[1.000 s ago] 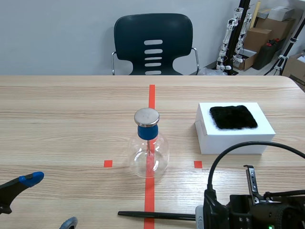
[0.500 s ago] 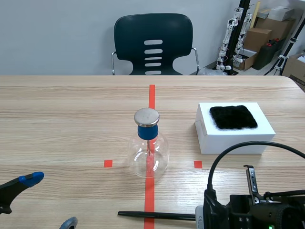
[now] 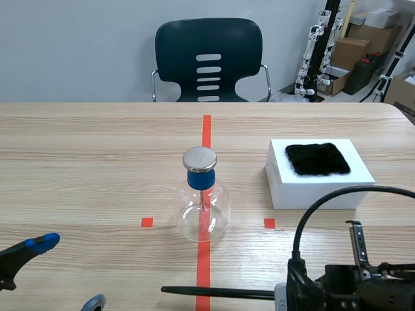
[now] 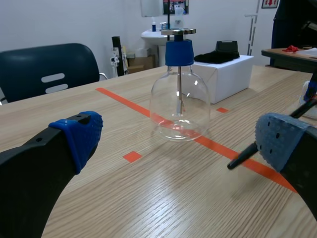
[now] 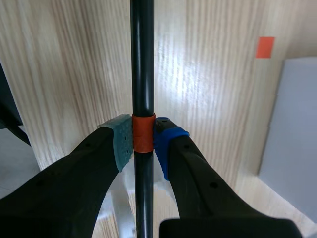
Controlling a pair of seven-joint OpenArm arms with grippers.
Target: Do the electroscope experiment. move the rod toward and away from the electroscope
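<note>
The electroscope [image 3: 201,197] is a clear glass flask with a blue stopper and a metal disc on top, standing on the orange tape line mid-table; it also shows ahead of the left gripper [image 4: 180,89]. A thin black rod [image 3: 217,293] with an orange band lies level near the table's front edge, its tip pointing left. My right gripper [image 5: 143,136] is shut on the rod [image 5: 142,64] at the orange band. My left gripper [image 4: 178,144] is open at the front left, with nothing between its blue pads [image 4: 81,134]; the rod's tip [image 4: 242,157] lies beside its right finger.
A white box [image 3: 319,173] with a black fur cloth [image 3: 318,159] on top stands at the right of the table. A dark chair [image 3: 209,59] stands behind the far edge. Cardboard boxes and stands fill the back right corner.
The right arm with the rod has shifted slightly to the right. The electroscope and the left arm have not moved.
</note>
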